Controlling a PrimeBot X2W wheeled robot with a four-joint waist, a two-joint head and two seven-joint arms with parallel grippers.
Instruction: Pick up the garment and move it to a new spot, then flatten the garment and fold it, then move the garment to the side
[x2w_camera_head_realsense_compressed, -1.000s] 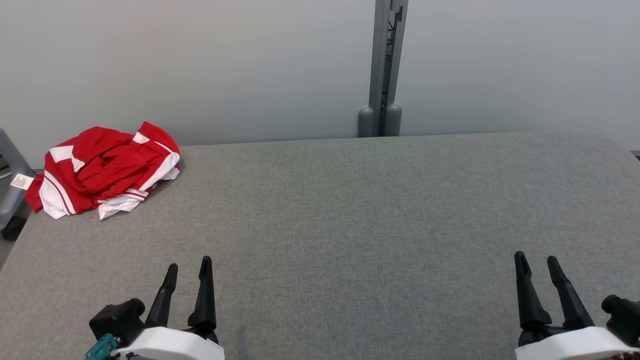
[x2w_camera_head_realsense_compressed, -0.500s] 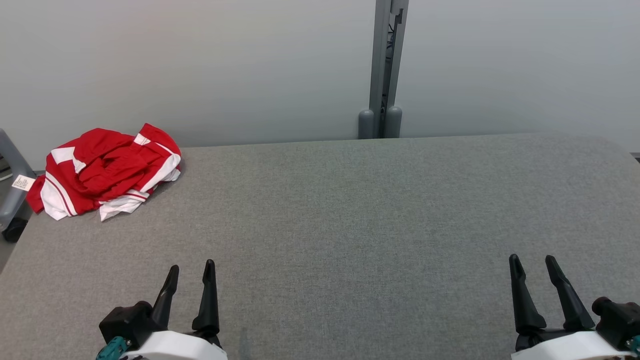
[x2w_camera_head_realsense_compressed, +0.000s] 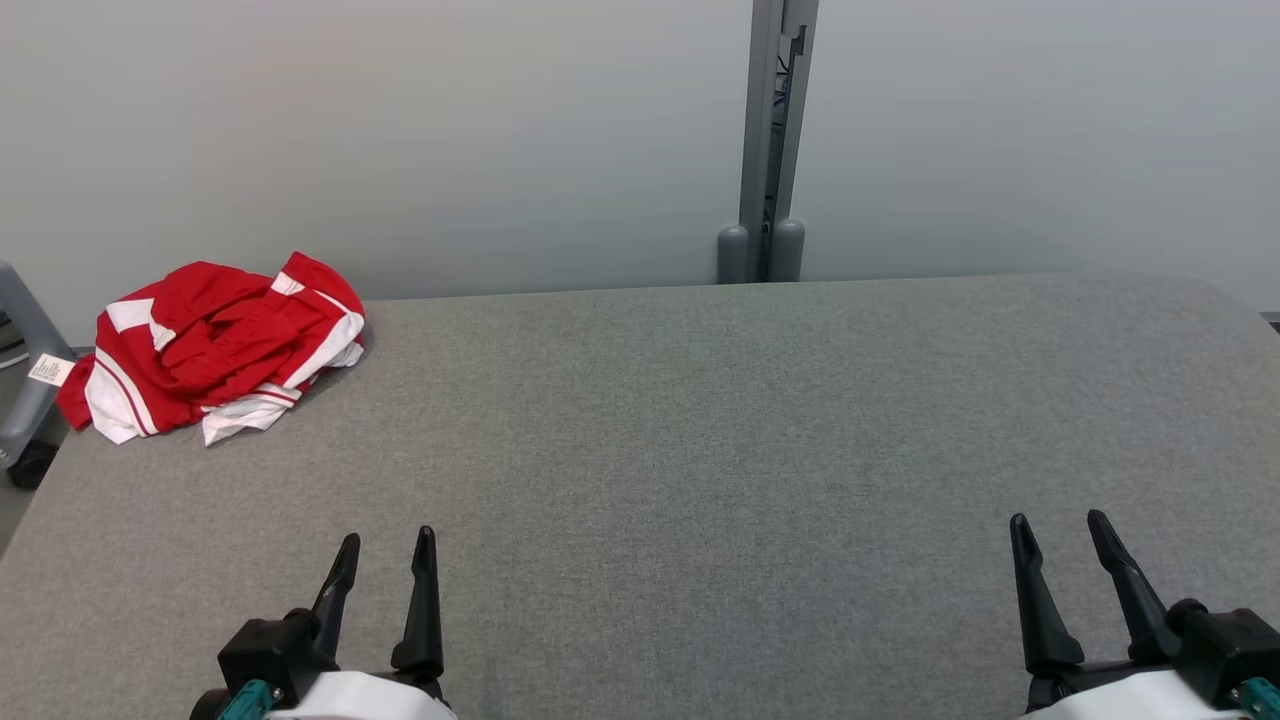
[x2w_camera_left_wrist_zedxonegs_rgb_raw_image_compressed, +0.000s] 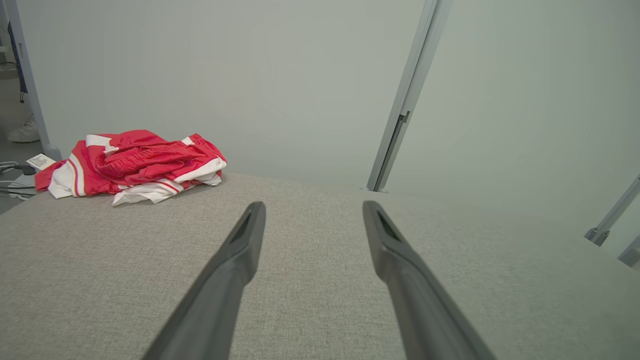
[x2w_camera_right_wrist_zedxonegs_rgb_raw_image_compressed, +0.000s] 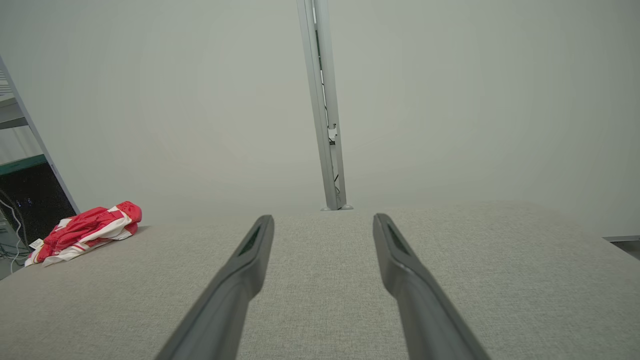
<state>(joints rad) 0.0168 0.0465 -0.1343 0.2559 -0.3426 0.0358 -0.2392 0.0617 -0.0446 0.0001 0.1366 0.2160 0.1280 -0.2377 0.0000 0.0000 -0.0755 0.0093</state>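
Left jaws, right jaws gape empty; crumpled red-white garment (x2w_camera_head_realsense_compressed: 215, 345), its tag (x2w_camera_head_realsense_compressed: 50, 369) unreadable

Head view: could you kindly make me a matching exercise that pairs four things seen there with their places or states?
Things:
1. garment
2. left hand
3. right hand
4. grey post

Places or states:
a. open, at the lower right of the view
b. crumpled at the far left corner of the table
c. upright behind the table's far edge
d. open, at the lower left of the view

Pairs: 1-b, 2-d, 3-a, 4-c.
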